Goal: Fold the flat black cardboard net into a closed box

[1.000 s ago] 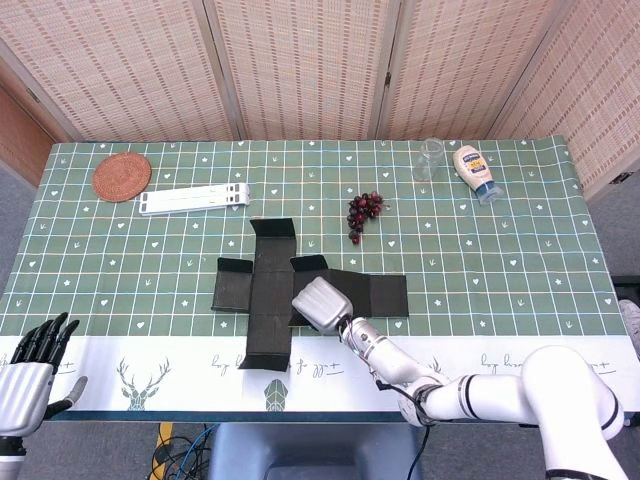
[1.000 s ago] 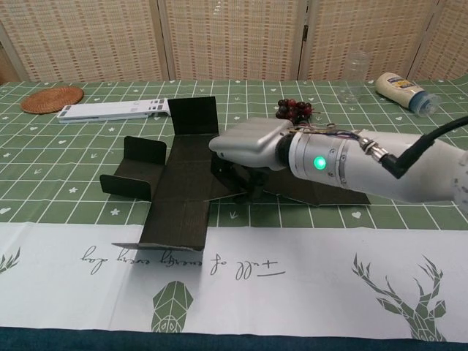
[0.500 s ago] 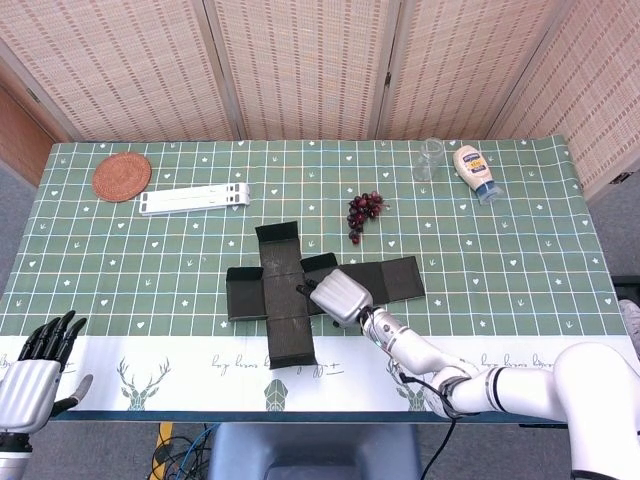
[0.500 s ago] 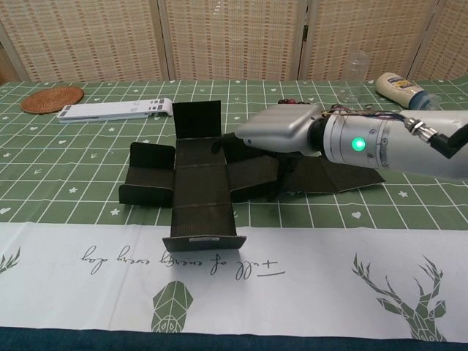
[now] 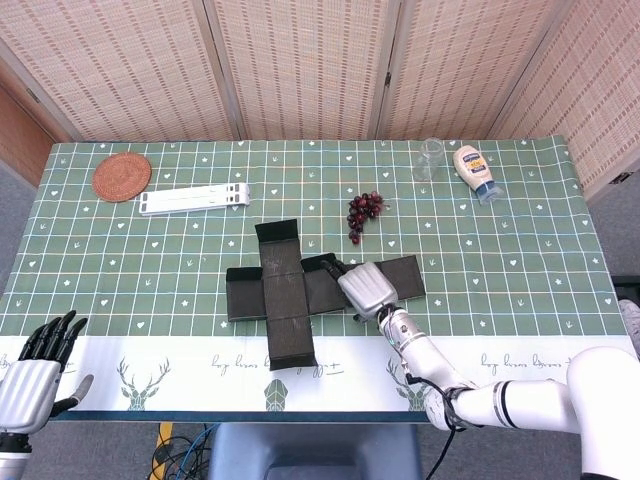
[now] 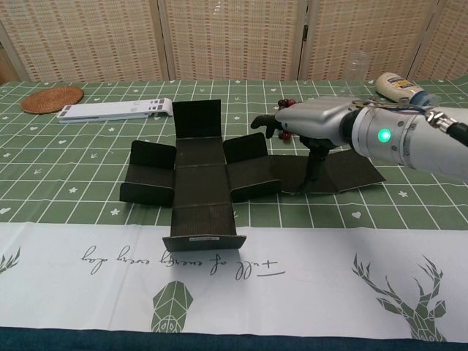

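My right hand (image 6: 311, 124) is hovering over the black net (image 6: 208, 175), fingers spread. Only the head view is showing my left hand (image 5: 35, 365), probably open.

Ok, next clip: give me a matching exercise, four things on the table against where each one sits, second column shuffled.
Things:
1. woven coaster
2. grapes
3. mayonnaise bottle
4. black cardboard net

Places:
A. far right of the table, lying beside the clear glass
B. far left corner
C. middle of the table, under the right robot hand
D. just beyond the net's right arm

Pairs: 1-B, 2-D, 3-A, 4-C
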Robot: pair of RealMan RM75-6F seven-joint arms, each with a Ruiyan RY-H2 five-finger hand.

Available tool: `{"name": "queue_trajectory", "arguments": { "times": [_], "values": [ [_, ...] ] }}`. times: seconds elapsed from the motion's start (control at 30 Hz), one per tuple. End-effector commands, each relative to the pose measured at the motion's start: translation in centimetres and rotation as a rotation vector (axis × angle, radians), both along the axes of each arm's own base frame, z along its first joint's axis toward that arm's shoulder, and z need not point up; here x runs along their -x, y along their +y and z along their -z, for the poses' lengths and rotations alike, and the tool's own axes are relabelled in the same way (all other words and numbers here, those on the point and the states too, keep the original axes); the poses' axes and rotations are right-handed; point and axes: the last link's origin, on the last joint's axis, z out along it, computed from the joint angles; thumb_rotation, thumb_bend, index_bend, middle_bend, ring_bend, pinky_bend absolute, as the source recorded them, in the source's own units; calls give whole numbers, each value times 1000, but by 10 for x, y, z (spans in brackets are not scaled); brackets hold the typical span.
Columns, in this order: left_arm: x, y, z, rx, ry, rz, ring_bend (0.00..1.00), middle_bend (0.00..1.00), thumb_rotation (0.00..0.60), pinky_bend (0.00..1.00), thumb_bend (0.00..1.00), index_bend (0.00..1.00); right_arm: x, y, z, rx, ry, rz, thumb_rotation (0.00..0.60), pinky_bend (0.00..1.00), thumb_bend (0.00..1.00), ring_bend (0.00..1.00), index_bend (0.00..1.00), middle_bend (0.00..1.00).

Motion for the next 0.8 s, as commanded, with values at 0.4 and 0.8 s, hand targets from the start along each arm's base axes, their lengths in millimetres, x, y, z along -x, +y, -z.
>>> {"name": "queue_trajectory", "arguments": {
  "times": [0.4,0.8],
  "values": [
    [-2,-2,3,8,-5,11,23,0,600,92,297,53,2,-19,2,22,163,164,600,1000,88,834,0,139],
    [2,-5,1,1,-8,-4,23,0,600,92,297,53,-8,-25,22,1,269,168,600,1000,87,834,0,133]
  ]
}}
